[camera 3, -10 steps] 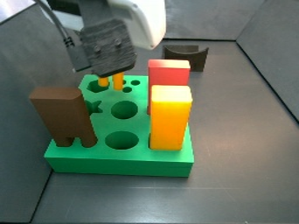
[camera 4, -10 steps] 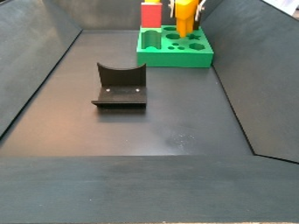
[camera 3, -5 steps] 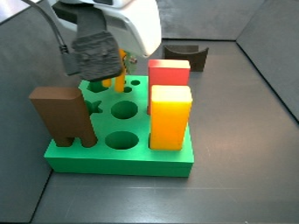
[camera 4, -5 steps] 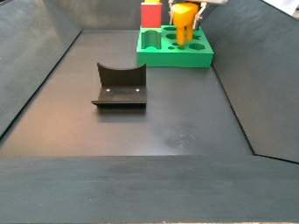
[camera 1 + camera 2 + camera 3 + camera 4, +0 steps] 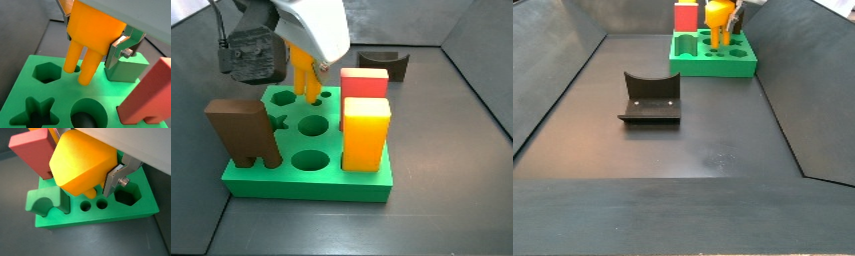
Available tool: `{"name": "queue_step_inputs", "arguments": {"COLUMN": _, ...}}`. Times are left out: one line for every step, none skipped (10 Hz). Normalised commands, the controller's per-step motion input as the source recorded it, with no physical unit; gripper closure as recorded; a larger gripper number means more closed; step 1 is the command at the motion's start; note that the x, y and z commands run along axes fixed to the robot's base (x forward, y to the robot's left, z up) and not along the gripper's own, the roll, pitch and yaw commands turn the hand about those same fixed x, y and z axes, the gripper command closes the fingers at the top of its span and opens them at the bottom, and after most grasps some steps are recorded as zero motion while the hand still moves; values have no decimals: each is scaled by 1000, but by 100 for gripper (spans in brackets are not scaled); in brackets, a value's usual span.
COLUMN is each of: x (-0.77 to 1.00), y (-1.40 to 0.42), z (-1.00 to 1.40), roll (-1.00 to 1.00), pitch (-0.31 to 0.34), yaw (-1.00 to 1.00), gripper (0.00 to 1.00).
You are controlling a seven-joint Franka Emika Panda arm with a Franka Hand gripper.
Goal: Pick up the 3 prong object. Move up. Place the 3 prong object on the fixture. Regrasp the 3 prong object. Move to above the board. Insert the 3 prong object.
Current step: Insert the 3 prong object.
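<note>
3 prong object [image 5: 90, 37] is held in the pincer [image 5: 93, 45] just above the board [image 5: 60, 97], prongs down over the small round holes. Insertion is judged the step in hand; lining the prongs up with the holes is called for next.

A glossy white arm shell tops the gripper [image 5: 301, 62], beside a dark grey wrist-mounted box, apparently a camera, with a black cable, while a flat silver finger [image 5: 120, 175] shows small screw holes.

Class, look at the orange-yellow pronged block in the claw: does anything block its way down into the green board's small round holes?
Nothing visible does. The claw holds the orange-yellow pronged block over the green board, prongs at its small round holes; the red block stands beside.
</note>
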Motion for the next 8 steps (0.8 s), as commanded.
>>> {"name": "queue_step_inputs", "arguments": {"x": 220, "y": 0, "z": 174, "roll": 314, "pitch": -476, "yaw": -534, "gripper": 100}}
{"name": "queue_step_inputs", "arguments": {"x": 214, "y": 0, "z": 180, "roll": 310, "pitch": -483, "yaw": -531, "gripper": 100}}
{"name": "queue_step_inputs", "arguments": {"x": 120, "y": 0, "z": 117, "roll": 330, "pitch": -477, "yaw": -531, "gripper": 100}}
{"name": "queue_step_inputs", "arguments": {"x": -63, "y": 126, "z": -11, "roll": 357, "pitch": -431, "yaw": -440, "gripper": 100}}
{"name": "queue_step_inputs", "arguments": {"x": -197, "y": 151, "z": -146, "roll": 430, "pitch": -314, "yaw": -303, "gripper": 100}}
{"name": "queue_step_inputs", "arguments": {"x": -151, "y": 123, "z": -169, "roll": 484, "pitch": -261, "yaw": -343, "gripper": 100}}
{"name": "queue_step_inputs", "arguments": {"x": -174, "y": 97, "z": -211, "roll": 464, "pitch": -250, "yaw": -329, "gripper": 100}}
{"name": "queue_step_inputs", "arguments": {"x": -26, "y": 0, "z": -209, "roll": 411, "pitch": -283, "yaw": -354, "gripper": 100}}
